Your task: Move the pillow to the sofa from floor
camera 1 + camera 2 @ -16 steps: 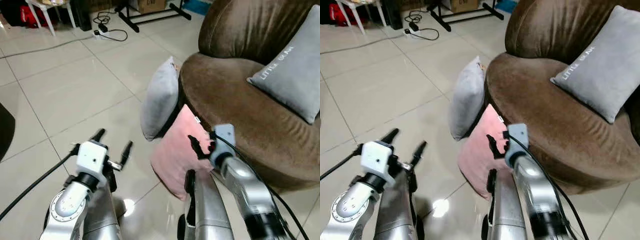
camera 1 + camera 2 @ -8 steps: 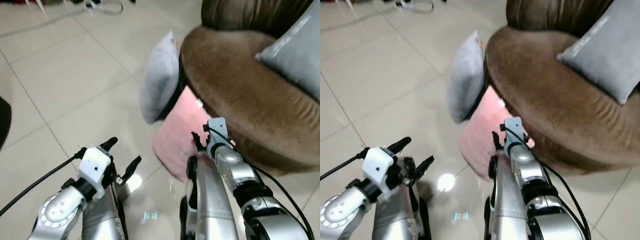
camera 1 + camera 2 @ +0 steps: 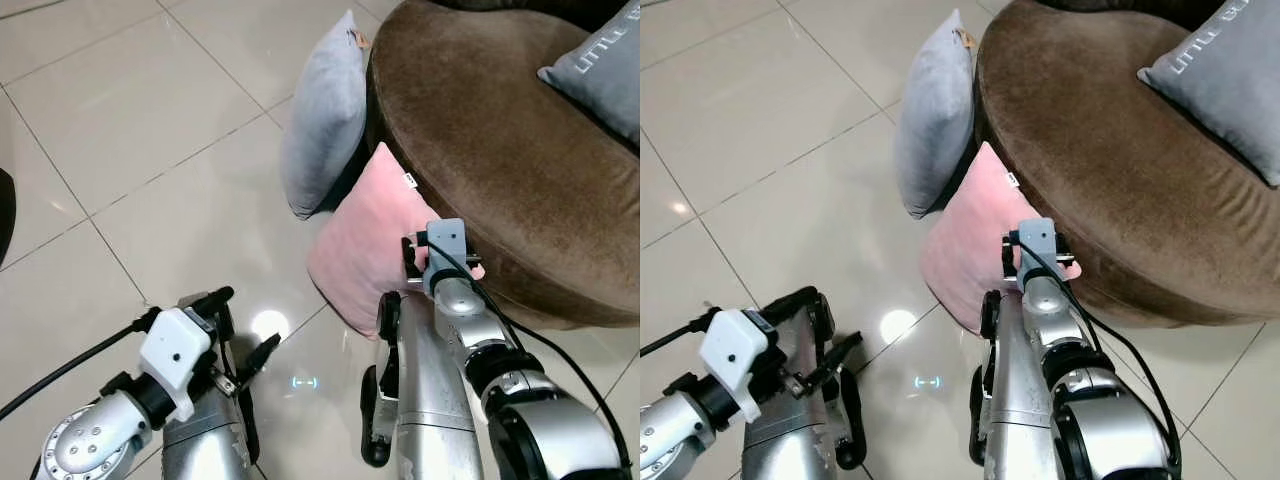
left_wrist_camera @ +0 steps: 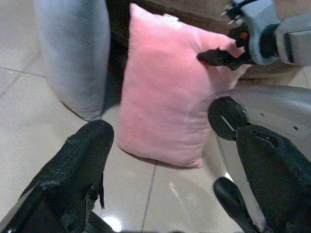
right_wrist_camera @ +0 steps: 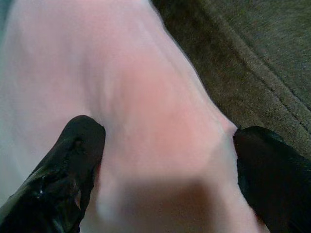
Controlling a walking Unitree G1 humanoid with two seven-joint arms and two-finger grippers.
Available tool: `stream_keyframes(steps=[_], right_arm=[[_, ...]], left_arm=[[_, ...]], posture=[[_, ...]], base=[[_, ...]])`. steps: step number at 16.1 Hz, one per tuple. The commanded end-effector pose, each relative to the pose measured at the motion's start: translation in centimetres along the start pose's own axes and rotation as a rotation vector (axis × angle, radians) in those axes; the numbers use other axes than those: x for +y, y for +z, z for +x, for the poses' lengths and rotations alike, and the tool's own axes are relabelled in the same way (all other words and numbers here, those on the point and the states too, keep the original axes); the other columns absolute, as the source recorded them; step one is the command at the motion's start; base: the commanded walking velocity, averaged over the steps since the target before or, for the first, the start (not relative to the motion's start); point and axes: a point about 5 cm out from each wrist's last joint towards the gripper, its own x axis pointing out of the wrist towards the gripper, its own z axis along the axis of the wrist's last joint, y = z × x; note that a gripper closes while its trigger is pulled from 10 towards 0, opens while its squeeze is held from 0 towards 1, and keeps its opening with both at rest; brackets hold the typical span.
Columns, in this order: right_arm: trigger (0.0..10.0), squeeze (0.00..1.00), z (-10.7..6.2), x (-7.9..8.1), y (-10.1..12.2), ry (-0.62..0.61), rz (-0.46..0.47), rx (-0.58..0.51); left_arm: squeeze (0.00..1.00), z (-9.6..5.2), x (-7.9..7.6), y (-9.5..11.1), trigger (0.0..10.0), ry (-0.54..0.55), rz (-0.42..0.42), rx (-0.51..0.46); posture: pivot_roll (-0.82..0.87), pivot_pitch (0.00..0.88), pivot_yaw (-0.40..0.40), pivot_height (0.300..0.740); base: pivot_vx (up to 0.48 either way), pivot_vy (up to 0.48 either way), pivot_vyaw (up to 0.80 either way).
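A pink pillow (image 3: 362,243) stands on the tiled floor, leaning against the front of the round brown sofa (image 3: 500,150). My right gripper (image 3: 420,265) is at the pillow's upper right corner, close to the sofa's edge. In the right wrist view that gripper (image 5: 167,136) is open, one black finger (image 5: 73,160) on each side of the pink fabric. My left gripper (image 3: 238,328) hangs open low over the tiles, left of the pillow and apart from it. The left wrist view looks at the pink pillow (image 4: 165,97) between its own fingers (image 4: 73,170).
A grey pillow (image 3: 325,120) leans upright against the sofa just beyond the pink one. Another grey pillow (image 3: 600,70) with white lettering lies on the sofa seat at the right. Glossy floor tiles (image 3: 130,150) spread out to the left.
The camera has tilted down and come closer. My right gripper has reached forward to the pink pillow's top corner, fingers now straddling it. The left arm has sunk slightly.
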Motion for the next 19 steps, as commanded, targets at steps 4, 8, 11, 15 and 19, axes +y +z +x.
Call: stream_keyframes(steps=[4,8,11,15,19], right_arm=[[0.0,0.00,-0.8,0.5,-3.4,0.063,-0.063,0.168],[0.0,0.00,-0.7,0.7,-3.1,0.082,-0.024,0.159],[0.0,0.00,-0.7,1.1,-2.9,0.109,-0.019,0.149],[0.0,0.00,-0.9,1.6,-3.0,0.131,-0.020,0.152],[0.0,0.00,-1.0,1.9,-3.2,0.142,-0.018,0.157]], left_arm=[[0.52,-0.5,-1.1,-0.3,10.0,-0.083,-0.036,0.045],[0.52,-0.3,-1.0,-0.4,10.0,-0.096,-0.042,0.052],[0.53,0.0,-0.9,-0.3,10.0,-0.100,-0.038,0.050],[0.52,0.3,-0.8,-0.4,10.0,-0.106,-0.039,0.053],[0.52,0.6,-0.7,-0.4,10.0,-0.113,-0.039,0.053]], posture=[[0.15,0.399,-0.071,0.487],[0.14,0.386,-0.067,0.487],[0.14,0.378,-0.067,0.487],[0.14,0.368,-0.067,0.487],[0.14,0.362,-0.063,0.487]], base=[[0.000,0.000,0.00],[0.000,0.000,0.00],[0.000,0.000,0.00],[0.000,0.000,0.00],[0.000,0.000,0.00]])
